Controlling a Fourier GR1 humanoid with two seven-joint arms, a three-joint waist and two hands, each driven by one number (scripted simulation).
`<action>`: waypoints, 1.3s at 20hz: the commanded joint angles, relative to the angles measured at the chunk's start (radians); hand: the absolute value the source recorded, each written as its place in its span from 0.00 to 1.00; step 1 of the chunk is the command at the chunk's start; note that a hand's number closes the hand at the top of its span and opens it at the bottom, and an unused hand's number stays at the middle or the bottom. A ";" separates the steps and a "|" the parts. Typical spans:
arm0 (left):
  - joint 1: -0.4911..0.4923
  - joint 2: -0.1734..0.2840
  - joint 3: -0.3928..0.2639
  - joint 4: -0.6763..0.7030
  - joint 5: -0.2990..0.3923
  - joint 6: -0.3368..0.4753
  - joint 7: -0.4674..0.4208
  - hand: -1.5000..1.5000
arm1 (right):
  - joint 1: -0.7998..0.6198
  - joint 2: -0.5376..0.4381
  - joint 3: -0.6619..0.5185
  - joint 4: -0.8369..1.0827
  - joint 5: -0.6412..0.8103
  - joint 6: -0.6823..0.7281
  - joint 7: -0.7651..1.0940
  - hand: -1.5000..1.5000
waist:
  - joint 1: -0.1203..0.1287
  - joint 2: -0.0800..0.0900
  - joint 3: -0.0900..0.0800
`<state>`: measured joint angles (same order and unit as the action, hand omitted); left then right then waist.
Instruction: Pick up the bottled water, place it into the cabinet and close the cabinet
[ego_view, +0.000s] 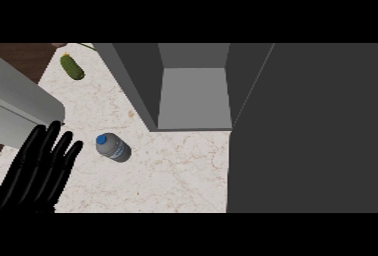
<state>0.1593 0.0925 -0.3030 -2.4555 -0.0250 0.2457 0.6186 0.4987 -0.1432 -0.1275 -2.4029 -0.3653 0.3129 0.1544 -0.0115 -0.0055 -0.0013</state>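
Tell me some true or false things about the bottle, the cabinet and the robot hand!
1. The water bottle is inside the cabinet. False: it is on the counter, in front of the cabinet.
2. The bottle has a blue cap. True.
3. The left robot hand is holding the bottle. False: its fingers are straight and the bottle sits apart, to its right.
4. The cabinet is open. True: its door swings out at the right.
5. A green cucumber lies at the counter's far left. True.

The counter (170, 175) looks like pale, smooth marbled stone, the cabinet (192, 95) is matt grey, the bottled water (114, 148) appears opaque grey with a blue cap, and the cucumber (71, 67) is faintly glossy green.
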 joint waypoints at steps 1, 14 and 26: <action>0.059 0.028 0.071 0.056 0.065 -0.051 -0.080 0.00 | 0.071 0.014 0.002 -0.213 -0.157 -0.023 0.094 0.00 | -0.002 0.002 -0.001; 0.023 0.077 0.232 0.458 0.118 -0.208 -0.401 0.00 | 0.121 -0.005 -0.046 -0.166 -0.211 0.054 0.009 0.00 | -0.013 0.004 -0.001; -0.130 0.068 0.343 0.854 0.094 -0.211 -0.593 0.00 | 0.181 -0.038 -0.127 -0.142 -0.299 0.101 -0.045 0.00 | -0.021 0.004 0.000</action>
<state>0.0752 0.1680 0.0139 -1.7182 0.0962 0.0201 0.0875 0.6099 -0.1803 -0.2114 -2.3849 -0.4533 0.4202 0.0541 -0.0305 -0.0009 -0.0020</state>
